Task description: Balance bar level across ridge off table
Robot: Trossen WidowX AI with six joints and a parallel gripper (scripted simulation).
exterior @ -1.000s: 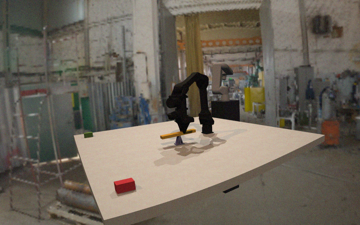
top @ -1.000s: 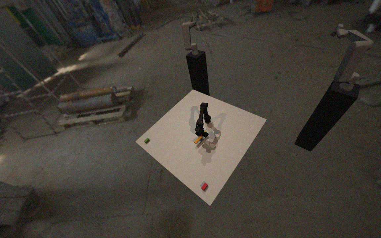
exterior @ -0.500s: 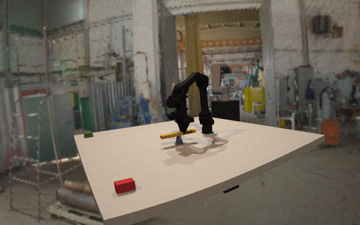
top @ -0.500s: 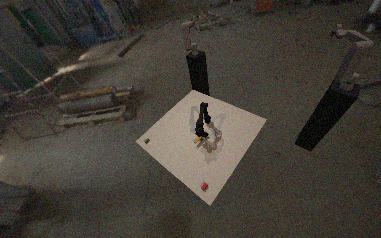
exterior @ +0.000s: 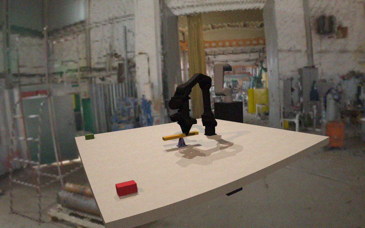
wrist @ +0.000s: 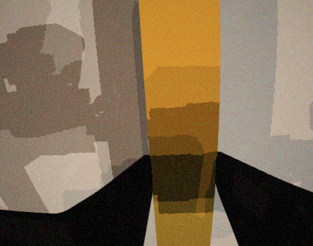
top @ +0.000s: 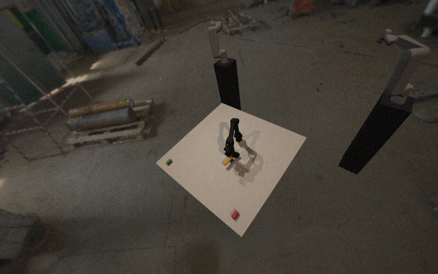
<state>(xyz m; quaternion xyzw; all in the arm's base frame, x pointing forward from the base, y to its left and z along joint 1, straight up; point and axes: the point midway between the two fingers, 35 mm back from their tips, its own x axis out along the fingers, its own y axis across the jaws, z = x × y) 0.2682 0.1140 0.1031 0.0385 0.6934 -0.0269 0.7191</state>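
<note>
The long orange-yellow bar point(top: 227, 160) point(exterior: 173, 137) point(wrist: 184, 37) lies across above the small purple-grey ridge point(exterior: 181, 142), with both ends clear of the table point(top: 196, 143) point(exterior: 150, 170). It looks about level. Whether its underside touches the ridge top is too small to tell. My black gripper point(top: 233, 156) point(exterior: 187, 134) point(wrist: 184, 171) points down and is shut on the bar, a little to the arm-base side of the ridge. In the wrist view a finger stands at each side of the bar. The bar hides the ridge there.
A red block point(top: 235, 214) point(exterior: 126, 188) lies near the table's front corner. A green block point(top: 169, 161) point(exterior: 89, 136) lies near the left corner. My arm's base point(exterior: 209, 129) stands behind the bar. Two other arms stand on black pedestals point(top: 228, 81) point(top: 377, 136) beyond the table.
</note>
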